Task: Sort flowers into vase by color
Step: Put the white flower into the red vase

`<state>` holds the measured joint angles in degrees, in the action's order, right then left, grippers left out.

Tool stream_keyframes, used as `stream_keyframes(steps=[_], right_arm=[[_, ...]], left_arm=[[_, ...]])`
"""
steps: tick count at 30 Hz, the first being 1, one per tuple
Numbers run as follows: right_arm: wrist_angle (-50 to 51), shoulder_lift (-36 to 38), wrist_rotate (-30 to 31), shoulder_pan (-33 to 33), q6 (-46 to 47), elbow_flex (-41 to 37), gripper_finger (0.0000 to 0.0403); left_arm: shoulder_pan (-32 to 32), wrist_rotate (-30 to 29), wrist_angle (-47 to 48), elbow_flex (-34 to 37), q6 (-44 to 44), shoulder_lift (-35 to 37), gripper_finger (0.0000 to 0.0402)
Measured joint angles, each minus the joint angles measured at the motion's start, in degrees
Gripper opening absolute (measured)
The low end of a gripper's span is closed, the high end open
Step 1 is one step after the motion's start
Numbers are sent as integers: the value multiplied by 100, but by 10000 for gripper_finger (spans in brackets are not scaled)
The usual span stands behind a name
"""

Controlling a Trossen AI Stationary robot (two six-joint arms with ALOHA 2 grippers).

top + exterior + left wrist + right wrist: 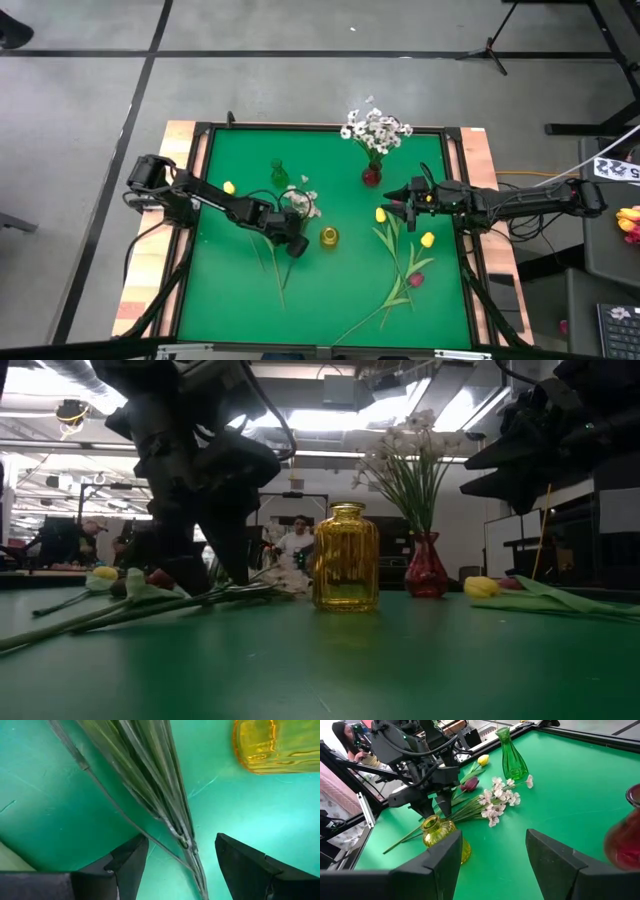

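On the table's left half, your left gripper (293,243) is down at the mat with its jaws spread and nothing clamped; the bundled green stems (165,805) of the pink-white blossom spray (300,201) run straight between its two fingers (127,865) in the left wrist view. Those stems lie with their long axis running from the blossoms, beside the green vase (278,176), toward the near edge, so the fingers straddle them crosswise, which I judge is what a pinch needs. Just beside that gripper stands the yellow vase (329,237), close enough to knock. Further right, the red vase (372,176) already holds white flowers (375,128). Your right gripper (406,203) hangs open and empty above the yellow tulips (427,239) and a maroon tulip (416,280), well apart from the spray, so the left arm is nearer.
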<state>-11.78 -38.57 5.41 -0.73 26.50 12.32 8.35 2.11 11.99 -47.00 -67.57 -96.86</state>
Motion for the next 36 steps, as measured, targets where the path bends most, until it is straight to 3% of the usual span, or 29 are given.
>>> stream_keyframes(steps=[7,26,36], right_arm=[[-1,0,0,0,0,0,218],[-1,0,9,0,2,0,218],[-8,0,13,0,2,0,218]], left_arm=[[-56,-63,-111,16,125,-14,218],[-58,-337,-282,33,370,3,18],[-232,-795,-188,33,628,472,8]])
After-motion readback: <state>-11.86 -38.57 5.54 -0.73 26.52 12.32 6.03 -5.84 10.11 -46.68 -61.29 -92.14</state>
